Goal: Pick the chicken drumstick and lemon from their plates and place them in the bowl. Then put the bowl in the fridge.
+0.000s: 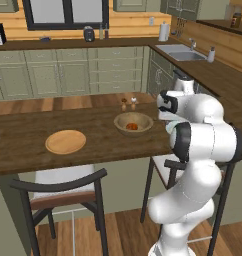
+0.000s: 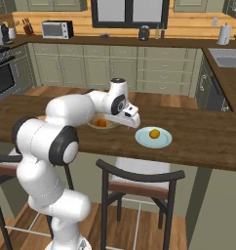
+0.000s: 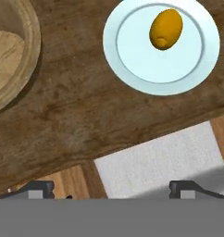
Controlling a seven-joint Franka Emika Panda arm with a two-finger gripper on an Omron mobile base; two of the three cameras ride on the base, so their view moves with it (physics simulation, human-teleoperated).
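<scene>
Drumstick (image 1: 132, 127) lies in bowl (image 1: 122, 120). Lemon (image 2: 154, 133) on teal plate (image 2: 141, 139), just beside bowl. Gripper (image 3: 111, 189) above table (image 3: 77, 120) edge, jaws apart, empty.

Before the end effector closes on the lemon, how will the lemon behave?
The lemon looks rounded and oval, so it may roll on the flat pale teal plate if nudged. Its smooth skin may slip between fingertips. It seems firm and small, probably light.
</scene>
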